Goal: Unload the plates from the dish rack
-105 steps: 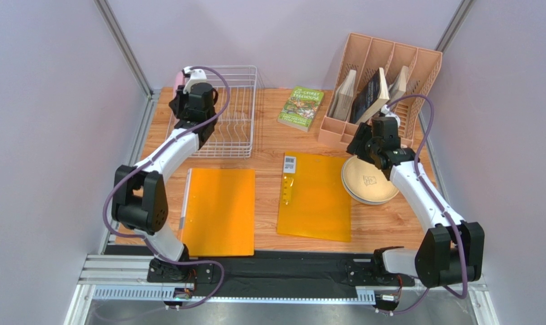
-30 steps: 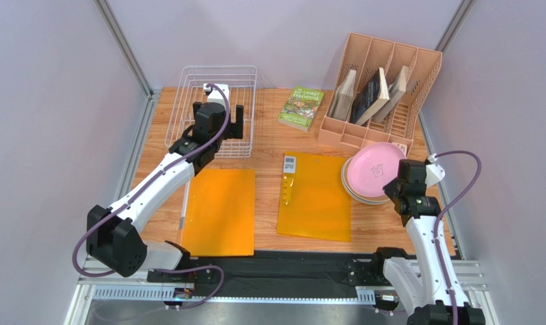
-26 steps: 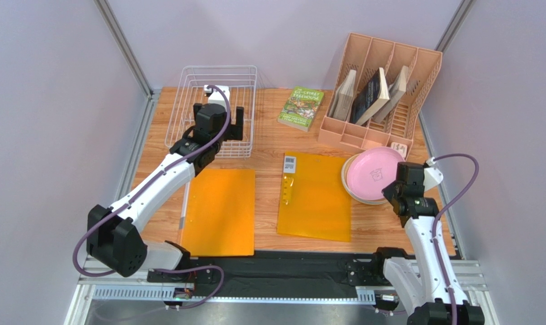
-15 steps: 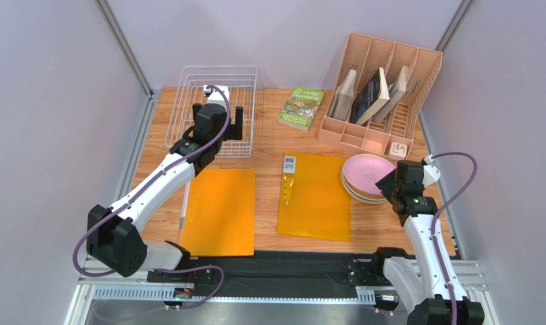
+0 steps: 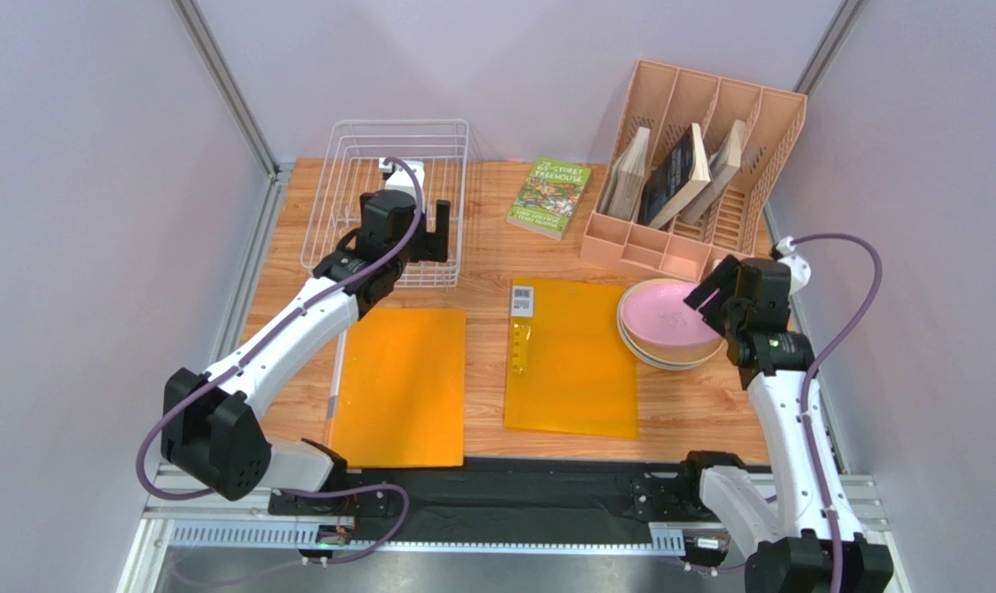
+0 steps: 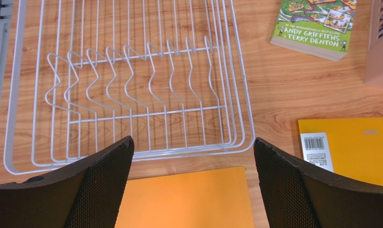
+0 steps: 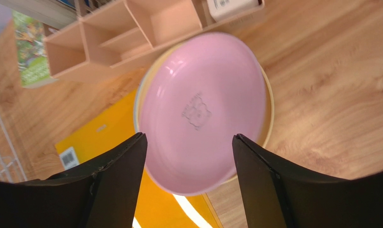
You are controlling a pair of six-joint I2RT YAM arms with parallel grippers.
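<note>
The white wire dish rack [image 5: 391,198] stands at the far left, and its slots [image 6: 131,95] show only bare wire. My left gripper [image 5: 406,241] hovers over the rack's near right corner, open and holding nothing [image 6: 193,147]. At the right, a pink plate [image 5: 670,318] sits tilted on top of a stack of cream plates [image 5: 664,358]. My right gripper [image 5: 720,300] hangs just above the stack's right side. It is open, with the pink plate [image 7: 203,109] below and free of its fingers [image 7: 188,140]. A cream rim [image 7: 269,104] shows under the pink plate.
A peach organizer with books [image 5: 707,161] stands right behind the plate stack. A green book [image 5: 550,195] lies at the back middle. Two orange folders [image 5: 400,383] [image 5: 573,358] lie flat in front, and the right one touches the stack.
My right gripper opened and let go of the pink plate, which still sits tilted on the stack. The gripper then rose and drew back. The left arm moved sideways and its gripper opened wide.
</note>
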